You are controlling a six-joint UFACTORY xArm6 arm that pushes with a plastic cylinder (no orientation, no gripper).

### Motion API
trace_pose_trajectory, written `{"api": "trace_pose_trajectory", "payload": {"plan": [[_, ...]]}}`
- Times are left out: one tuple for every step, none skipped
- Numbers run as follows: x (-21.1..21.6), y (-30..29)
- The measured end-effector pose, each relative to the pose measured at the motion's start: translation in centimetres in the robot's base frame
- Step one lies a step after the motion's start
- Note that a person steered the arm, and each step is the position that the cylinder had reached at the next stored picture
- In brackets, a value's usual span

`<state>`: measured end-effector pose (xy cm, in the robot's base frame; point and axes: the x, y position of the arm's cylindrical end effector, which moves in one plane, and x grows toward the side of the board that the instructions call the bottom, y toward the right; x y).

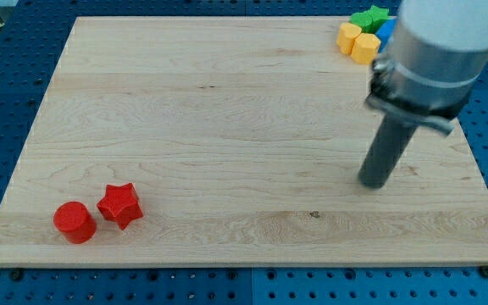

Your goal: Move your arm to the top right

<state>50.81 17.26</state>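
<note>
Camera view, one frame, looking down on a pale wooden board (227, 127) set on a blue perforated table (7, 76). The arm's pale grey cylindrical housing (443, 38) enters from the view's top right and runs out of frame at the top, covering part of the block cluster there. Visible in that cluster: a green star-shaped block (369, 18) at the board's top edge, a yellow block (348, 37) with a rounded square look, a yellow hexagonal block (365, 47) touching it, and a sliver of a blue block (387, 30) whose shape cannot be made out because the housing hides most of it. Below the housing a dark collar, somewhat blurred, then the straight dark rod (385, 148). My tip (373, 183) sits on the board in the right half, about mid-height, below the top-right cluster and well apart from it. The rod ends plain; no claw is fitted, so there is no spread or pinch to tell. Far off at the view's bottom left: a red cylinder block (74, 222) and a red star-shaped block (120, 205), just beside each other. The table's yellow-black edge tape at upper left is cut off.
</note>
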Motion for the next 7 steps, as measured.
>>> {"api": "trace_pose_trajectory", "payload": {"plan": [[-5.5, 4.8], [-11.7, 8.9], [-16.3, 12.5], [-19.2, 17.0], [-21.0, 17.3], [-29.6, 16.9], [-31.7, 16.4]]}}
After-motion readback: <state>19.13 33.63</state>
